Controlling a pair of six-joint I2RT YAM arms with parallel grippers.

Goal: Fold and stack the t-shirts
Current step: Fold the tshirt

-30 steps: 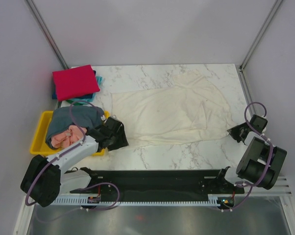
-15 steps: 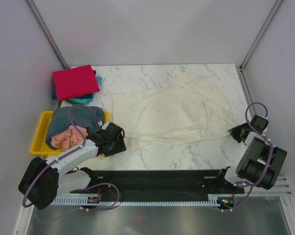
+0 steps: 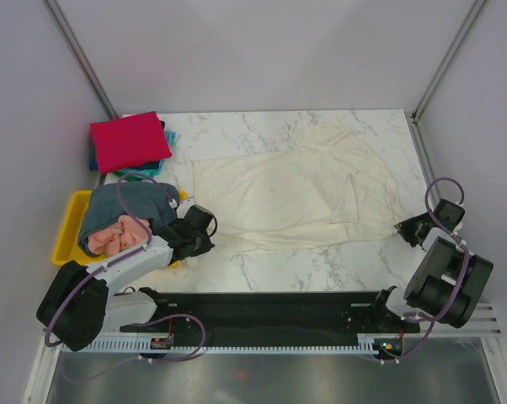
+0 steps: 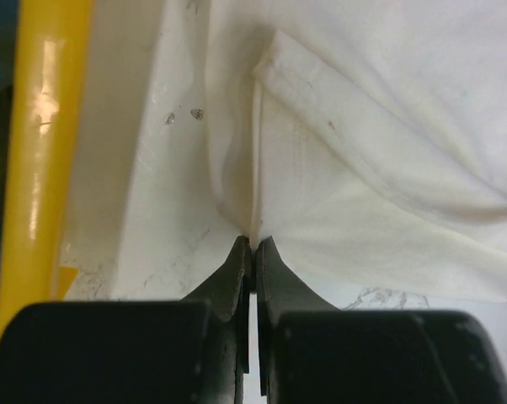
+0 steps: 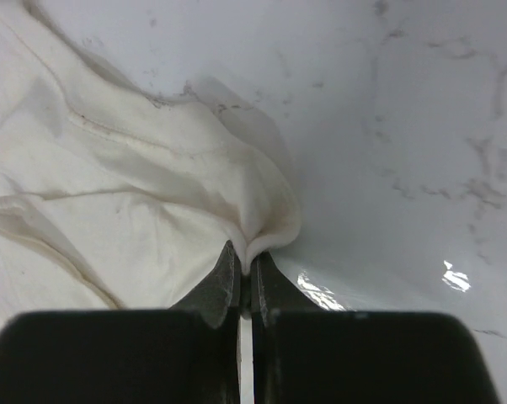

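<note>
The cream-white t-shirt lies spread flat on the marble table. My left gripper is at its near-left corner; in the left wrist view the gripper is shut on a pinched fold of the shirt's edge. My right gripper is at the near-right corner, and the right wrist view shows it shut on a bunched fold of the same shirt. A folded red t-shirt lies on a teal one at the back left. Slate grey-blue and salmon pink t-shirts sit crumpled in the tray.
The yellow tray stands at the left edge, just behind my left arm; its rim runs close beside the left gripper. Walls and metal posts enclose the table on three sides. A black rail runs along the near edge.
My left gripper has slid a little toward the shirt's near-left corner and gone from open to shut on its edge. The right arm has moved slightly to the right, drawing the shirt with it.
</note>
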